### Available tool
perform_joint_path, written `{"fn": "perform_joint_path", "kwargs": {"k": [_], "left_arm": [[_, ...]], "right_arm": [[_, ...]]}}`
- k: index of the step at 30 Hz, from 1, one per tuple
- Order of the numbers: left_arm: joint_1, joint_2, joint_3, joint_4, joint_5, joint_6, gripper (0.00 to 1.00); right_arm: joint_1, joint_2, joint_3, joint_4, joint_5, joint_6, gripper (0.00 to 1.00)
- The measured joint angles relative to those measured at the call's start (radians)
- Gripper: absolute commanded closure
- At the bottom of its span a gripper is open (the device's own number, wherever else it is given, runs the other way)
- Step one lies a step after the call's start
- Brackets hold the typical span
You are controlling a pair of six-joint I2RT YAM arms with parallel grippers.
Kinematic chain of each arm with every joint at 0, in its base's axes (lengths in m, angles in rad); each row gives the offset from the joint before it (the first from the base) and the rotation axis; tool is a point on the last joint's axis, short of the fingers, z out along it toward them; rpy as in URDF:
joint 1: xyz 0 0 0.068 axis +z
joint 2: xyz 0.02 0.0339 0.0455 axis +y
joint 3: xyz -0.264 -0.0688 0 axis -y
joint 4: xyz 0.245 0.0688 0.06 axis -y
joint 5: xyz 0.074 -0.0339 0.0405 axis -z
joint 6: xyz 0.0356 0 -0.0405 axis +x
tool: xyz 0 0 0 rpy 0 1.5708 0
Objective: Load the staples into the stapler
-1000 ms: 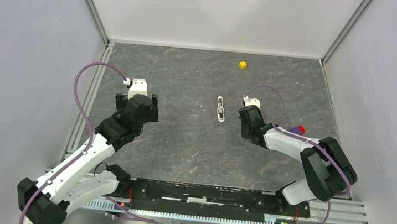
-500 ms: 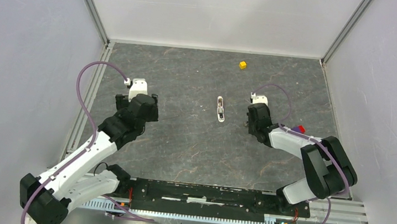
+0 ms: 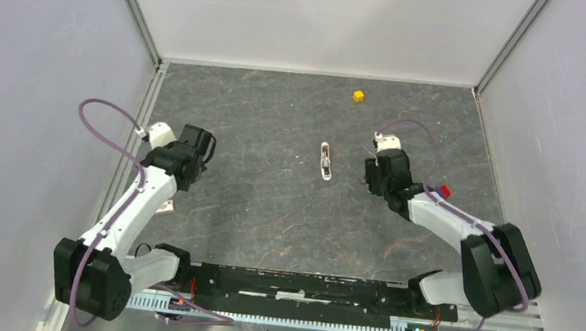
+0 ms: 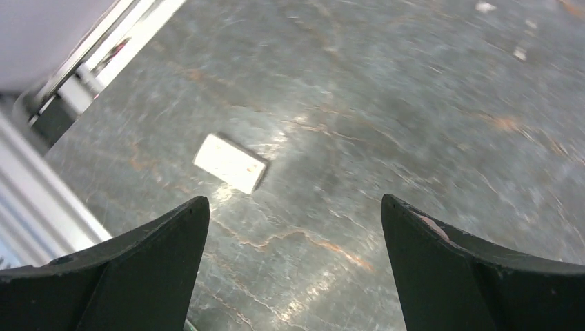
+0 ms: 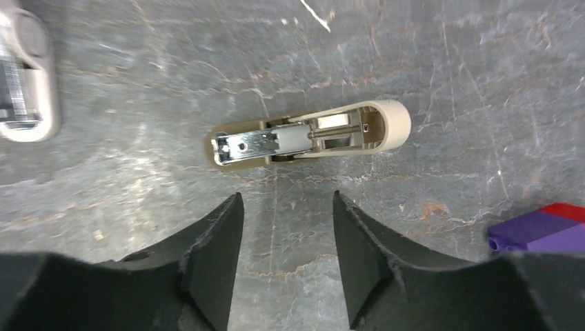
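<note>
Half-open and gripping nothing, the right gripper (image 5: 286, 200) has the small cream plastic, metal-channelled stapler (image 5: 307, 134) lying just beyond its fingertips.

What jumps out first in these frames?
The stapler lies open on the dark table, metal channel exposed, just ahead of the right gripper, whose jaws stand apart and empty. Off to the left, the wide-open left gripper hovers over a small pale block, apparently the staples, near a side rail.
</note>
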Motion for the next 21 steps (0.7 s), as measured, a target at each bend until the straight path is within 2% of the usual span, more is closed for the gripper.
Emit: {"fn": "perform_joint_path", "kwargs": {"k": [9,18,21], "left_arm": [[0.304,0.072,-0.051,-0.034,-0.019,-0.128,0.00],[0.513,0.080,-0.141,-0.021,0.114,-0.325,0.00],[0.538,0.079,-0.167,-0.018,0.161,-0.402,0.04]], "right_arm": [[0.007,-0.196,-0.009,-0.024,-0.147,0.029,0.24],[0.025,-0.294,-0.008,-0.035,-0.227,0.038,0.20],[0.029,-0.318,-0.008,-0.035,-0.245,0.038,0.20]]}}
